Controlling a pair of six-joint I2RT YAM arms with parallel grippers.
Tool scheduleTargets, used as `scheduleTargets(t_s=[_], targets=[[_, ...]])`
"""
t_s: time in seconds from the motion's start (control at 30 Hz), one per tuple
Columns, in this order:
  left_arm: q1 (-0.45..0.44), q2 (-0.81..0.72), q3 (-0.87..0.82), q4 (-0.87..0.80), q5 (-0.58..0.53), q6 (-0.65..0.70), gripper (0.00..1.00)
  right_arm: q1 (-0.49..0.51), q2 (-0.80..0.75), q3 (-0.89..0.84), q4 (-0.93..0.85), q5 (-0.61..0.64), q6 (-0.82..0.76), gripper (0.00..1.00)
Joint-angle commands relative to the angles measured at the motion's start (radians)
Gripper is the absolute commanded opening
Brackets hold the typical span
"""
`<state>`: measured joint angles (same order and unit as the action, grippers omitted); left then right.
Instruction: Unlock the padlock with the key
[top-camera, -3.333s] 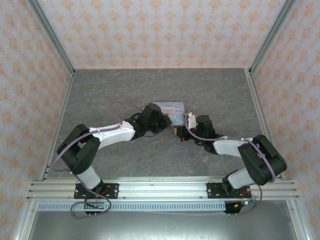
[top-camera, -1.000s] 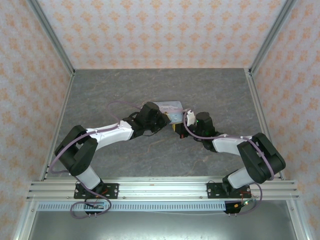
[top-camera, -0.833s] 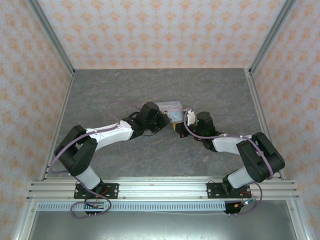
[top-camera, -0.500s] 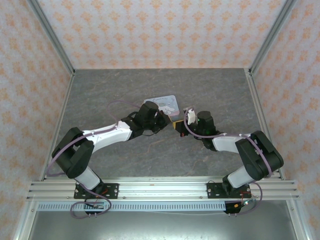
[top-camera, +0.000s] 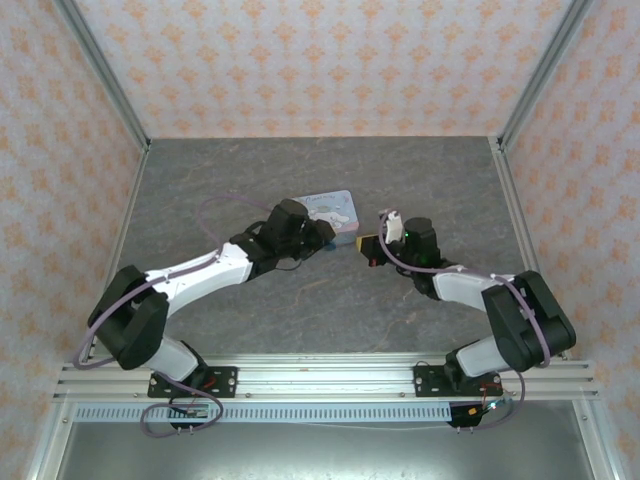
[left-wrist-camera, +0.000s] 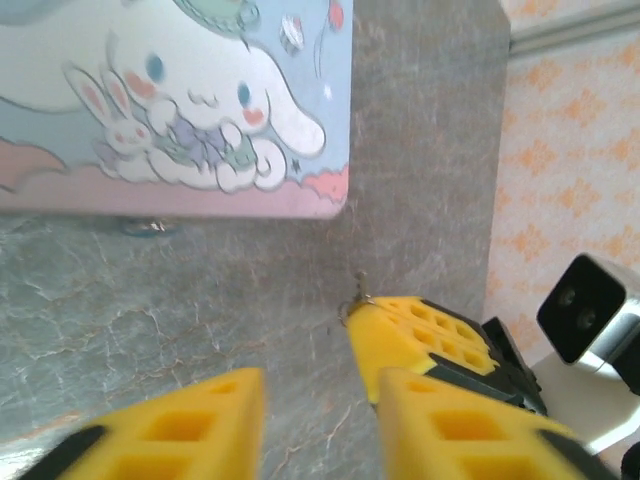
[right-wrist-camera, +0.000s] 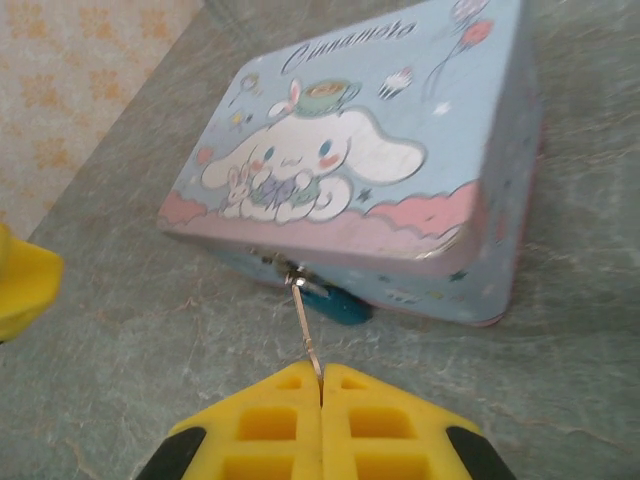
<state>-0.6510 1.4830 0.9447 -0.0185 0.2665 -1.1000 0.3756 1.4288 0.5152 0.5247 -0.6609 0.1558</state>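
the right gripper (right-wrist-camera: 321, 378) is clenched, its two yellow fingers pressed together on the lower end of the thin pale brass-coloured metal key (right-wrist-camera: 307, 335). the key runs up and slightly left from the fingertips, and its far end is in the air, short of the small metal clasp at the front edge of the pale blue and pink cartoon-printed tin box (right-wrist-camera: 350, 170). the tiny dark teal-blue padlock (right-wrist-camera: 338, 306) hangs beyond the key's upper end, tucked under the tin's front lip and resting against the grey marbled table (top-camera: 250, 170); the key tip is not inside the lock. the left gripper (left-wrist-camera: 318, 385) is released, its yellow fingers spread with bare table between them, and it holds nothing. it sits near the tin's front side, apart from it. in the left wrist view the right gripper's yellow fingers show ahead, a little to the right, with the tin beyond. counted: one tin, one padlock, one key, two grippers. the tin's lid is down, the rabbit-and-dog print facing up.
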Motion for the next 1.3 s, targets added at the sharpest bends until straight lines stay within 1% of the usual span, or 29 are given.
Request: scheduleTargets(t_s=[0.0, 0.03, 0.2, 0.3, 0.4, 0.57, 0.63, 0.73, 0.93, 1.03, 1.1, 1.2, 1.27], targets=[[0.027, -0.062, -0.024, -0.08, -0.1, 0.05, 0.48, -0.017, -0.012, 0.11, -0.091, -0.024, 0.026, 0.0], [0.03, -0.076, -0.029, -0.087, -0.115, 0.059, 0.52, -0.017, 0.003, 0.146, -0.119, -0.027, 0.035, 0.0], [0.033, -0.153, -0.045, -0.136, -0.212, 0.14, 0.8, -0.023, 0.15, 0.323, -0.236, -0.054, 0.079, 0.0], [0.032, -0.204, -0.073, -0.14, -0.26, 0.188, 0.89, -0.023, 0.24, 0.399, -0.256, -0.054, 0.128, 0.0], [0.033, -0.256, -0.103, -0.139, -0.292, 0.221, 0.94, -0.024, 0.314, 0.448, -0.258, -0.071, 0.183, 0.0], [0.033, -0.323, -0.142, -0.126, -0.307, 0.298, 0.95, -0.022, 0.373, 0.47, -0.306, -0.073, 0.224, 0.0], [0.032, -0.342, -0.17, -0.078, -0.29, 0.359, 0.96, -0.019, 0.37, 0.453, -0.324, -0.067, 0.234, 0.0], [0.033, -0.35, -0.204, -0.004, -0.244, 0.456, 0.96, -0.006, 0.339, 0.406, -0.353, -0.039, 0.242, 0.0], [0.028, -0.309, -0.211, 0.003, -0.154, 0.616, 0.95, 0.051, 0.238, 0.282, -0.37, 0.01, 0.292, 0.0], [0.027, -0.279, -0.217, 0.007, -0.115, 0.653, 0.93, 0.088, 0.189, 0.227, -0.363, 0.048, 0.326, 0.0], [0.027, -0.264, -0.23, 0.017, -0.113, 0.662, 0.92, 0.107, 0.173, 0.203, -0.344, 0.061, 0.346, 0.0], [0.026, -0.251, -0.248, 0.038, -0.119, 0.652, 0.91, 0.111, 0.146, 0.205, -0.335, 0.057, 0.335, 0.0], [0.025, -0.249, -0.251, 0.041, -0.126, 0.638, 0.91, 0.11, 0.098, 0.235, -0.37, 0.072, 0.304, 0.0]])
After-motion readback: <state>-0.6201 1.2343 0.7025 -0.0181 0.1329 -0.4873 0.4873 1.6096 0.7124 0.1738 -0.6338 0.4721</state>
